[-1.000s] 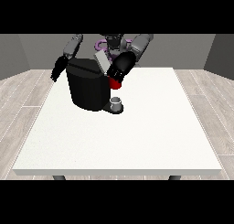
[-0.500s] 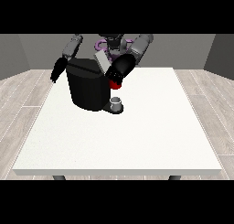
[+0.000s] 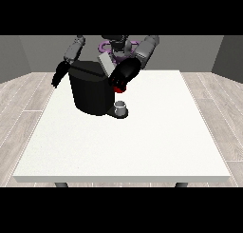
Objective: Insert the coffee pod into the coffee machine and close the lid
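Robot body: both hands black, the hand at the view's right point(image 3: 124, 75) bulkier in outline than the hand at the view's left point(image 3: 59, 75). Forearms grey, distinct from the hands. Upper arm segments point(image 3: 146, 50) light grey, rounded, capsule-shaped. Torso point(image 3: 115, 47) shows grey and dark parts with purple trim curving at the shoulders. Head area dark; details too small to tell.

Matt finishes on nearly everything, wood on the floor

The coffee machine point(image 3: 92, 92) looks like smooth black matt plastic; the surface point(image 3: 142, 141) is white, matt and faintly speckled. The floor point(image 3: 23, 103) shows pale wood planks. The small grey thing point(image 3: 121, 106) at the machine's base looks smooth, dull, perhaps metal or plastic.
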You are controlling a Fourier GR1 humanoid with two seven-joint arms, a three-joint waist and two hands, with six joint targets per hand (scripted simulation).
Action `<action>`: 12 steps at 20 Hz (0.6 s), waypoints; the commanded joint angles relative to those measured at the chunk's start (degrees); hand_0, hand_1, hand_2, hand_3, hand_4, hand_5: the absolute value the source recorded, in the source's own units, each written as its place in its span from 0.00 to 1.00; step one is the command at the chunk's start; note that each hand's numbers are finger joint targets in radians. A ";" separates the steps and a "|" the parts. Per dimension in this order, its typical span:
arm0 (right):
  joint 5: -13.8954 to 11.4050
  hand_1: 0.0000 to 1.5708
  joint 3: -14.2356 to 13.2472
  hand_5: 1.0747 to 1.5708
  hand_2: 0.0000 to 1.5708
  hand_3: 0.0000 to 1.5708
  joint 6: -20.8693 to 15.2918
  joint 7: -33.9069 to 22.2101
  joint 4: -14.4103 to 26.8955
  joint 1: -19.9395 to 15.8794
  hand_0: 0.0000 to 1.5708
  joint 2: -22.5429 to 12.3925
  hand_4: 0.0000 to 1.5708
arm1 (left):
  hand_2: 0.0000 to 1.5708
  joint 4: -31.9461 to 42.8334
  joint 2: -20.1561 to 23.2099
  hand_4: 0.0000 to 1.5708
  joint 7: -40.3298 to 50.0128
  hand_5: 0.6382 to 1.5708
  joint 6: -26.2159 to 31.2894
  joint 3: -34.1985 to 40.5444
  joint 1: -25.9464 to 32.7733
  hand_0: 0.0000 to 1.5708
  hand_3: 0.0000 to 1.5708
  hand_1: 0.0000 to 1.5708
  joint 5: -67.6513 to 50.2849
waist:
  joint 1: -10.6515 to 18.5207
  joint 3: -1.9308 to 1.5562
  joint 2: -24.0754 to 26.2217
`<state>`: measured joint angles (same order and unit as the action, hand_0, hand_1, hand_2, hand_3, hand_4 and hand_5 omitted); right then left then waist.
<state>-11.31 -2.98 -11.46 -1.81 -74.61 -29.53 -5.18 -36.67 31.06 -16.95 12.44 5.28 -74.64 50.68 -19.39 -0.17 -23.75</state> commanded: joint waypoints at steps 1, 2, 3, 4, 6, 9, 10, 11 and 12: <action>-0.20 0.00 -0.23 1.00 0.00 0.00 -0.49 0.28 0.56 1.70 0.00 0.11 0.13 | 0.44 -0.16 -0.22 0.00 -0.86 1.00 -2.77 -1.76 2.93 0.00 0.35 0.00 2.42 | 1.92 0.15 1.92; -1.03 0.00 0.43 1.00 0.00 0.00 -0.76 1.25 0.87 2.19 0.00 0.23 0.09 | 0.43 0.40 -0.92 0.00 0.76 1.00 -3.41 -0.97 1.88 0.00 0.34 0.00 2.18 | 0.53 0.15 0.49; -1.13 0.00 0.88 1.00 0.00 0.00 -0.32 -1.63 -1.85 -1.56 0.00 -0.23 0.10 | 0.40 1.70 2.36 0.00 -0.55 1.00 -3.72 0.73 -0.59 0.00 0.32 0.00 1.83 | -0.89 0.18 -1.74; -2.67 0.00 2.83 1.00 0.00 0.00 -1.79 -1.57 -3.27 1.94 0.00 1.58 0.10 | 0.40 2.32 2.20 0.00 -1.64 1.00 -4.59 0.41 2.15 0.00 0.31 0.00 2.15 | -0.80 0.19 0.03; -0.28 0.00 0.68 1.00 0.00 0.00 0.81 -3.62 -1.44 0.84 0.00 -0.23 0.00 | 0.36 2.38 1.24 0.00 0.14 1.00 -2.61 0.25 1.82 0.00 0.30 0.00 2.06 | -0.17 0.17 1.71; -0.04 0.00 0.18 1.00 0.00 0.00 0.17 -1.15 0.07 0.49 0.00 0.25 0.06 | 0.33 1.75 0.58 0.00 0.25 1.00 -2.01 -0.06 0.66 0.00 0.29 0.00 2.25 | 0.61 0.15 1.34; -0.43 0.00 0.75 1.00 0.00 0.00 -0.77 0.66 1.26 1.88 0.00 1.63 0.10 | 0.31 1.31 -0.16 0.00 2.23 1.00 -1.26 -0.31 -0.37 0.00 0.24 0.00 2.51 | 0.55 0.13 2.23; -0.85 0.00 1.33 1.00 0.00 0.00 -1.25 -2.09 -1.08 -1.51 0.00 1.93 0.08 | 0.27 2.47 1.29 0.00 0.05 1.00 -2.61 0.65 -0.49 0.00 0.21 0.00 2.21 | 0.50 0.17 -0.18; -0.54 0.00 0.15 1.00 0.00 0.00 -0.37 -1.82 0.64 1.14 0.00 0.30 0.09 | 0.23 1.93 -0.07 0.00 0.15 1.00 -0.76 -0.34 1.62 0.00 0.16 0.00 2.17 | 1.99 0.15 3.65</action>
<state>-11.70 -2.58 -11.92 -2.86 -74.53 -29.04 -4.46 -35.57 31.29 -17.15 11.35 4.98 -74.06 52.55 -18.59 -0.12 -22.20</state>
